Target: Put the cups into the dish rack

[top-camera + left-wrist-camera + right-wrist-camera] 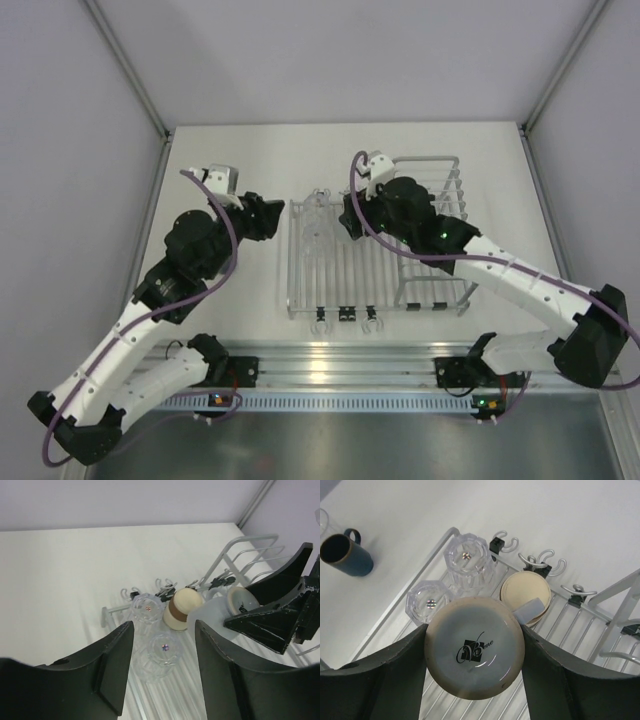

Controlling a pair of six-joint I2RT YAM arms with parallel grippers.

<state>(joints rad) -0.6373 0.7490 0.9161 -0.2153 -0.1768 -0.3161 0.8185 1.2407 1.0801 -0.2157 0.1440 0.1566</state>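
Right gripper (pixel 474 646) is clamped on the pale blue cup (pixel 475 630). One finger sits on each flank, and the cup is inverted with its printed base up toward the wrist camera. The cup's axis is tilted, mouth down toward the bars of the dish rack (pixel 345 285).

The move turns on what lies straight below. The cup hangs over the flat barred section, between neighbours already parked there:
- Two clear cups (pixel 470 555) sit inverted on the side toward the outer rail.
- The tan-and-brown cup (pixel 525 587) sits inverted on the other side, just beside the held cup; in the wrist view their rims overlap.
- Neither wrist view shows whether the pale blue cup's mouth is already on the bars.

Judgement: the drop should be plumb, with no sideways drift. The slot is tight, and a nudge could tip the tan cup or slide a clear one along the slick bars.

Left gripper (pixel 163 630) has its fingers well apart with nothing between the pads. Two clear cups show through the gap, beyond the tips, standing on the rack.

The dark blue mug (pixel 345 555) stands upright on the table (pixel 570 510), outside the rack rail and right beside another clear glass. It is on the left arm's side, so likely that arm's pick. The top view hides it.
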